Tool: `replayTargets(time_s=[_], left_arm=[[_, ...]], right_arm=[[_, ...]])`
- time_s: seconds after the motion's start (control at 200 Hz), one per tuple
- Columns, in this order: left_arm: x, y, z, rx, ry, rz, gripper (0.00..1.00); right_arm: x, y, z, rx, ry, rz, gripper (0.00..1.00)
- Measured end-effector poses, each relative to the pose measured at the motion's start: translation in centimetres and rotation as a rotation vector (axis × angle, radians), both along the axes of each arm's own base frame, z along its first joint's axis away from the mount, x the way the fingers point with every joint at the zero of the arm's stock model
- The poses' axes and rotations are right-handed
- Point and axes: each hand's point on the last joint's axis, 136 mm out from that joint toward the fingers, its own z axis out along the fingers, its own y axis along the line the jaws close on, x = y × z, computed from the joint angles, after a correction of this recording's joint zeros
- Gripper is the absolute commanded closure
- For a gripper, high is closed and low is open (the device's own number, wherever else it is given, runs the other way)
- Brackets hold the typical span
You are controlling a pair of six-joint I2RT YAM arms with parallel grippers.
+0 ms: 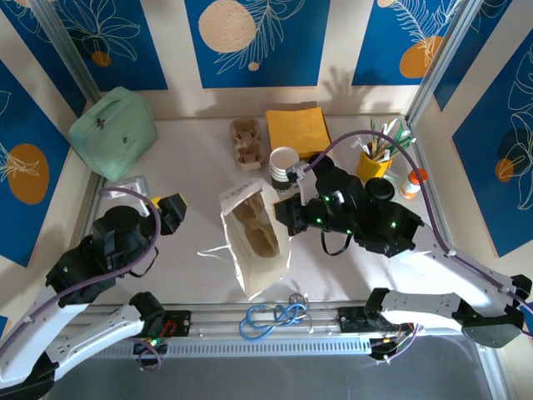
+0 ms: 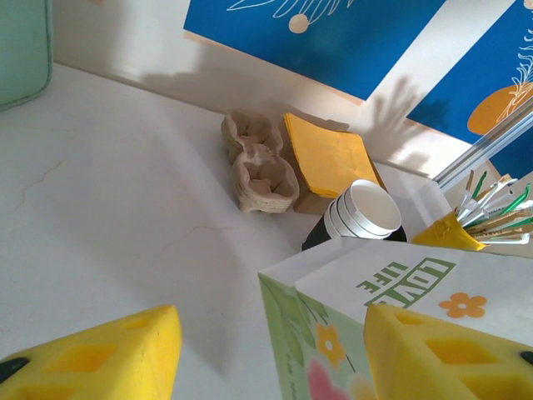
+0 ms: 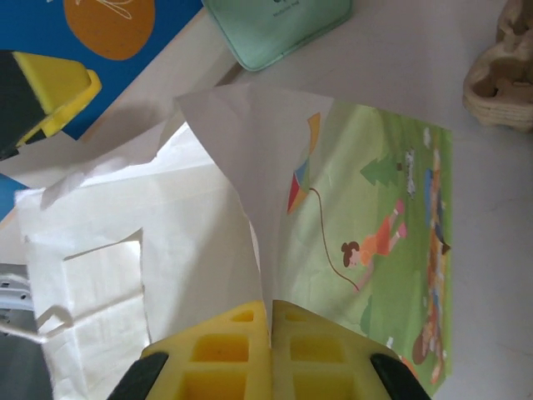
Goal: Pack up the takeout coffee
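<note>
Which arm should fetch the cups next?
Left, probably. The right gripper is shut on the rim of the paper bag, so it is busy. The left gripper is open and empty beside the bag, with the cup stack ahead of it.
</note>
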Motion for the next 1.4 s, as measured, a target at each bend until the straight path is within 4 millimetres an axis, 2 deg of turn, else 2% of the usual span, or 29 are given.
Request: replayTargets(time_s=[0.165,0.27,0.505,0.79,0.87,0.98,1.075,1.201,1.401], left_arm=[[0.1,-0.2,-0.2,0.008,0.005,-0.002,0.40],[0.4,-0.6,-0.5,0.019,0.019,-0.010,0.40],[1.2,-2.9,-0.2,0.057,0.057,-0.082,0.45],[2.1,-7.8,1.7,0.105,0.152,-0.251,0.53],[1.9,-9.3,2.1,0.114,0.185,-0.311,0.53],[1.0,-12.4,2.8,0.138,0.233,-0.418,0.53],[0.1,-15.8,2.9,0.169,0.278,-0.518,0.55],[0.0,-18.9,0.7,0.238,0.374,-0.578,0.60],[0.6,-20.7,-5.0,0.355,0.543,-0.580,0.64]], right_arm=[[0.1,0.3,-0.2,0.004,0.017,-0.007,1.00],[0.3,0.8,-1.2,-0.002,0.074,-0.031,1.00],[1.7,1.4,-3.2,-0.008,0.249,-0.170,1.00],[5.9,-1.4,-5.2,0.083,0.489,-0.424,1.00],[6.5,-2.0,-5.9,0.098,0.537,-0.460,1.00],[6.7,-2.2,-6.5,0.114,0.586,-0.474,1.00],[6.9,-2.4,-6.7,0.130,0.618,-0.480,1.00],[7.0,-2.5,-7.2,0.147,0.648,-0.484,1.00],[6.4,-3.5,-8.7,0.148,0.687,-0.505,1.00]])
